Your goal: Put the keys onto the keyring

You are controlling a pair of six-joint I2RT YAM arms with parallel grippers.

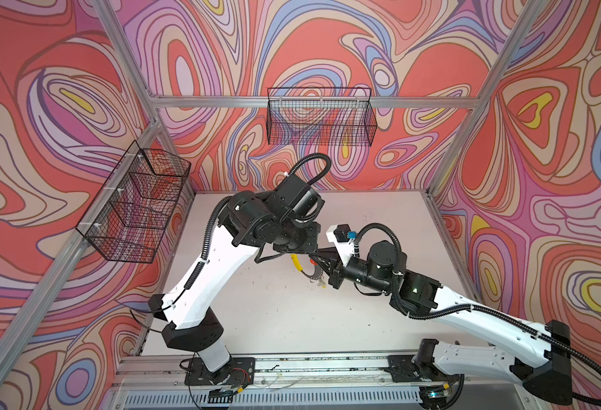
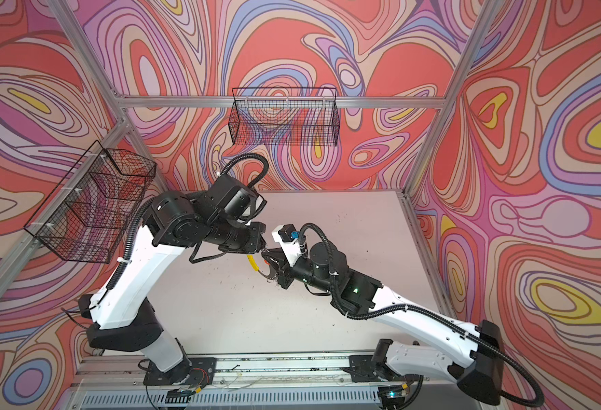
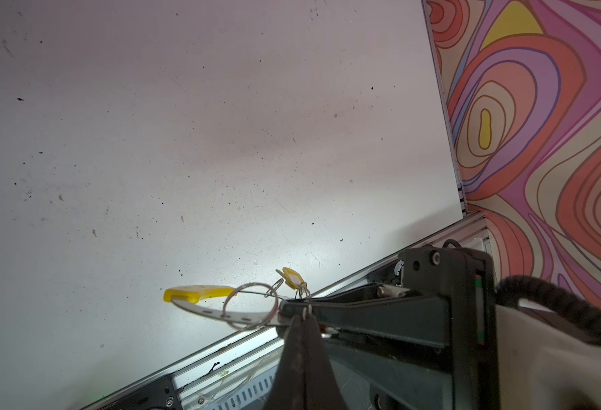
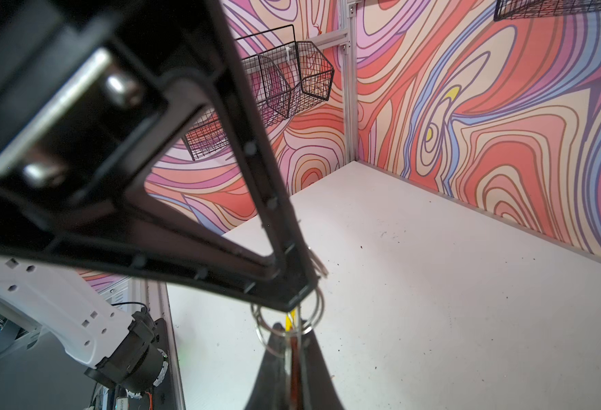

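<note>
Judging by this, you had the yellow-tagged key [image 3: 290, 275] hanging off the keyring [image 3: 220, 315] clamped in your left tool [image 3: 306, 314], while your right tool [image 4: 291, 332] pinched what looked like the red-tagged key [image 1: 312, 262], seemingly not yet threaded.

You get bright, even light in both top views, with only faint, soft shadows on the table [image 1: 291, 312]. The frame posts [image 1: 121, 46] slant toward the edges. In the left wrist view glare whitens the table. In the right wrist view the left gripper [image 4: 298, 301] is blurred up close.
</note>
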